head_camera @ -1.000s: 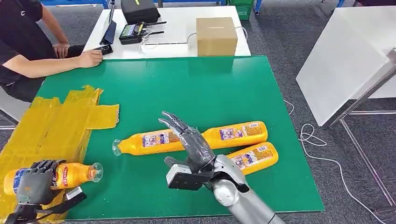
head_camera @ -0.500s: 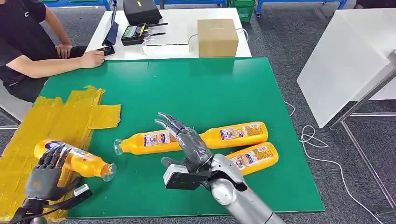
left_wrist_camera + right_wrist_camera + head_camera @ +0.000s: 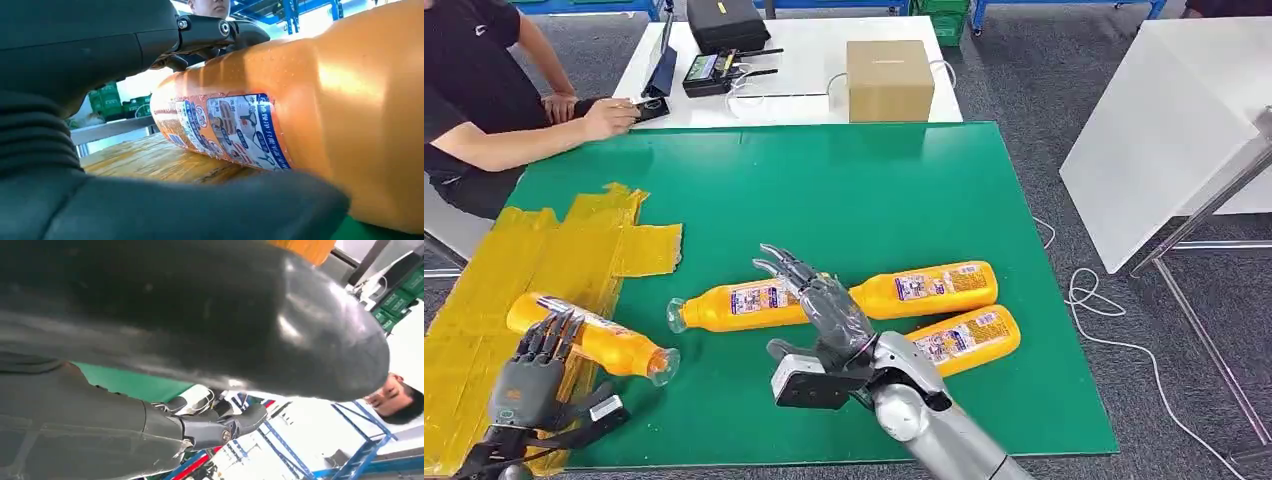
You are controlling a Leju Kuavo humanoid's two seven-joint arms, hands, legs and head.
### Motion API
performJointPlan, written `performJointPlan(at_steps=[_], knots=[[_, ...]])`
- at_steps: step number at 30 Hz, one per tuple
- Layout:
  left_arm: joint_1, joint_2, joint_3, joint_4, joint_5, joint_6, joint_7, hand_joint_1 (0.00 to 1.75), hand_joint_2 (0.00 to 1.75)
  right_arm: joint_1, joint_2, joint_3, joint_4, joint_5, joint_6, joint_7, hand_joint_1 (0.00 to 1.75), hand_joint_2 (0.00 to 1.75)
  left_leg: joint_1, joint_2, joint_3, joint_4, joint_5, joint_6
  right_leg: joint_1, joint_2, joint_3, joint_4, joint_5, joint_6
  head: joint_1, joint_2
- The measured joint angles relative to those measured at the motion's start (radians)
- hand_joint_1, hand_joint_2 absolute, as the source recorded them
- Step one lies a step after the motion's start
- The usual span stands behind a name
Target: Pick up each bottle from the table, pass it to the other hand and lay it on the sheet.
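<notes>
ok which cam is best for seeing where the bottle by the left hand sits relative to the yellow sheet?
Head view: the whole bottle lies tilted across the yellow sheet's edge, neck over the green mat. The left wrist view gives a close-up of its label and body. The right wrist view has the right hand filling the foreground.

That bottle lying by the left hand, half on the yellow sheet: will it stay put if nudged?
Probably not. The bottle lies on its rounded side, so it would likely roll. It looks full of orange liquid, so fairly heavy. Its neck overhangs the yellow sheet onto green table.
</notes>
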State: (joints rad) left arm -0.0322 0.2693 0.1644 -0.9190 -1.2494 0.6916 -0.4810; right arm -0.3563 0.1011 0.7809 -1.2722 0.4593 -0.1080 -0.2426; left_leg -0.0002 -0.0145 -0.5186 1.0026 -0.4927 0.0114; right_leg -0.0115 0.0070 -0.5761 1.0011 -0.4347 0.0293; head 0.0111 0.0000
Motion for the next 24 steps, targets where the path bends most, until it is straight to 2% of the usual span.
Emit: performJointPlan(at_steps=[6,12,13,16,20,24], knots=[[0.011,-0.015,0.000,-0.032,0.225,-0.049,-0.124,0.00,0.00,-0.001,0.001,0.003,0.009,0.014,-0.003,0.015,0.00,0.00,0.000,0.000,0.000,0.000,0.000,0.000,0.000,0.000,0.000,0.000,0.000,0.000,0.000,0.000],[0.063,-0.072,0.043,-0.248,0.588,-0.284,-0.211,0.00,0.00,0.003,0.002,0.002,0.014,0.046,-0.010,0.031,0.00,0.00,0.000,0.001,-0.002,0.001,0.000,0.000,0.000,0.001,-0.003,0.000,0.000,0.000,0.000,0.000],[0.066,-0.081,0.048,-0.288,0.678,-0.327,-0.215,0.00,0.00,0.004,0.002,0.002,0.014,0.051,-0.012,0.036,0.00,1.75,0.000,0.001,-0.003,0.001,0.000,0.000,0.000,0.000,-0.004,0.000,0.000,0.000,0.000,0.000],[0.057,-0.109,0.077,-0.388,0.948,-0.522,-0.217,0.00,0.00,0.007,0.006,-0.003,0.014,0.077,-0.016,0.053,0.00,1.75,0.000,0.001,-0.003,0.001,0.000,0.000,0.000,0.000,-0.004,0.000,0.000,0.000,0.000,0.000],[0.027,-0.177,0.132,-0.483,1.103,-0.785,-0.217,0.00,0.00,-0.005,0.016,-0.013,0.040,0.128,-0.013,0.102,0.00,1.75,0.000,0.001,-0.004,0.001,0.000,0.000,0.000,0.000,-0.004,0.000,0.000,0.000,0.000,0.000],[0.003,-0.242,0.151,-0.547,1.099,-0.847,-0.211,0.00,0.00,-0.073,0.031,-0.021,0.128,0.153,0.013,0.138,0.00,1.75,0.000,0.002,-0.003,0.001,0.000,0.000,0.000,0.001,-0.004,0.000,0.001,0.000,0.000,0.000]])
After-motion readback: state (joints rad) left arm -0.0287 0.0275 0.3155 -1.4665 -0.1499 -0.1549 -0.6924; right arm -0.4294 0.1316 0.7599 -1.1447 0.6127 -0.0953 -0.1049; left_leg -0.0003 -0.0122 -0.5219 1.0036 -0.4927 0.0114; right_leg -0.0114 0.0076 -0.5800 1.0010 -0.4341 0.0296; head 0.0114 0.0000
